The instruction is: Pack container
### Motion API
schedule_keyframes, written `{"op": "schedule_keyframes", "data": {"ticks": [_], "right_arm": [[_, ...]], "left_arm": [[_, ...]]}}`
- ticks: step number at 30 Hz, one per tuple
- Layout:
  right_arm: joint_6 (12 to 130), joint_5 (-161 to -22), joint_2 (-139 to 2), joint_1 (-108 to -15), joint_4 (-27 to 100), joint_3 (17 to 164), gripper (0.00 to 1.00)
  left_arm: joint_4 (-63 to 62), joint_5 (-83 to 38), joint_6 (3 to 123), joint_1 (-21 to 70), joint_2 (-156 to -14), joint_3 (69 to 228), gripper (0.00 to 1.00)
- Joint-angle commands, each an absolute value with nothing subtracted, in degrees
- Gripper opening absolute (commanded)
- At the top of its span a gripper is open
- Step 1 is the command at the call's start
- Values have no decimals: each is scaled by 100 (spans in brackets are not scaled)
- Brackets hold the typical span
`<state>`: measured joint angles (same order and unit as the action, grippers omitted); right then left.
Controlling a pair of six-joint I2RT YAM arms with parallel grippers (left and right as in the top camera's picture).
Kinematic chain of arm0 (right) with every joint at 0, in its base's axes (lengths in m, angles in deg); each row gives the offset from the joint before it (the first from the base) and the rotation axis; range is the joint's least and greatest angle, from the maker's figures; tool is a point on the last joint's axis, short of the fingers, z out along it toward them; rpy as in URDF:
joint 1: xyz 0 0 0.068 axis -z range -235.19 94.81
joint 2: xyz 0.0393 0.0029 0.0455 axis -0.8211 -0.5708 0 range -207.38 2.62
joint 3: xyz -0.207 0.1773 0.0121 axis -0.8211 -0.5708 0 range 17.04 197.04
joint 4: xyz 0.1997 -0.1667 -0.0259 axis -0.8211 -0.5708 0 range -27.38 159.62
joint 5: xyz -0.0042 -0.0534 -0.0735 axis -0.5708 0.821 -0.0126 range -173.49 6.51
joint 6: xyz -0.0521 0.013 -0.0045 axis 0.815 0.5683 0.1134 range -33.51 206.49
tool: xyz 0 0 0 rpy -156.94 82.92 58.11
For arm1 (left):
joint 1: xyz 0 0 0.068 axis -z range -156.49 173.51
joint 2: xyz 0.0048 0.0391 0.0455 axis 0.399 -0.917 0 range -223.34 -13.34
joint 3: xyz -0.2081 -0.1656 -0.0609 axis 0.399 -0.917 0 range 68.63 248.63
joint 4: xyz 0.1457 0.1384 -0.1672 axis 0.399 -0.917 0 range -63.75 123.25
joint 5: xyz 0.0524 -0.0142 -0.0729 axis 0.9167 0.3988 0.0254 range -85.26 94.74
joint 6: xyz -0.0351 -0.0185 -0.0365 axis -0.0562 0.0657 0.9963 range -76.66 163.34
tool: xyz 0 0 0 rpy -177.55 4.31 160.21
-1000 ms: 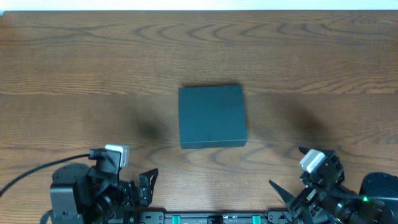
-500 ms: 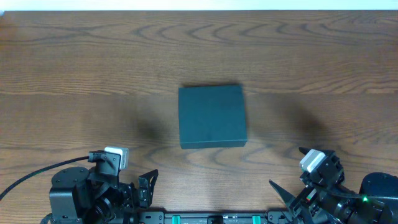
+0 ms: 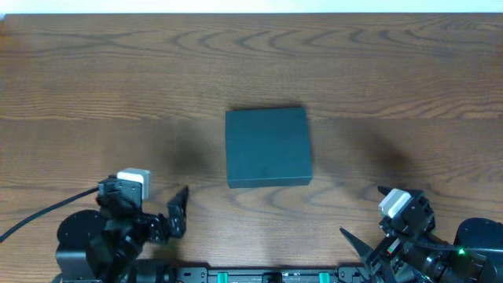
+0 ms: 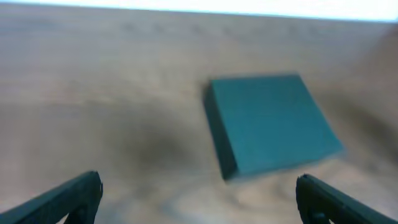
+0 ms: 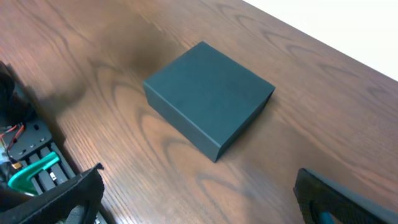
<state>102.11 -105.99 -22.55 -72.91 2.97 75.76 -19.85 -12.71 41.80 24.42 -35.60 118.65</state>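
The container (image 3: 268,147) is a dark, closed, roughly square box lying flat in the middle of the wooden table. My left gripper (image 3: 161,208) hovers near the front left edge, open and holding nothing, well short of the box. In the blurred left wrist view the container (image 4: 270,121) lies ahead and to the right of the left gripper (image 4: 198,186). My right gripper (image 3: 363,214) sits at the front right, open and empty. In the right wrist view the container (image 5: 208,93) lies ahead, and the right gripper (image 5: 199,177) is wide apart over bare wood.
A black cable (image 3: 39,216) trails from the left arm toward the left edge. The arms' mounting rail (image 3: 267,275), with green parts, runs along the front edge. The table's far edge (image 3: 251,13) meets a white strip.
My left arm has shifted left and swung its finger up toward the table's middle. The container and the right arm have not moved.
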Motion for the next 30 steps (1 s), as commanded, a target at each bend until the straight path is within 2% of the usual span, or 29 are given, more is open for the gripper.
{"op": "schedule_keyframes", "data": {"ticks": [1, 6, 15, 30], "right_arm": [[10130, -10638, -2251, -7339, 292, 7541, 99], [10132, -10638, -2251, -7339, 292, 7541, 99], [10132, -10638, -2251, -7339, 292, 7541, 99], [10130, -10638, -2251, -7339, 295, 7541, 99]], "left_arm": [[-1659, -460, 4140, 2449, -3162, 11327, 99], [-1014, -47, 4138, 2449, -2581, 10241, 98], [-18, -14, 4145, 2449, -1735, 8457, 99], [253, 141, 4140, 2449, -1344, 7699, 99]]}}
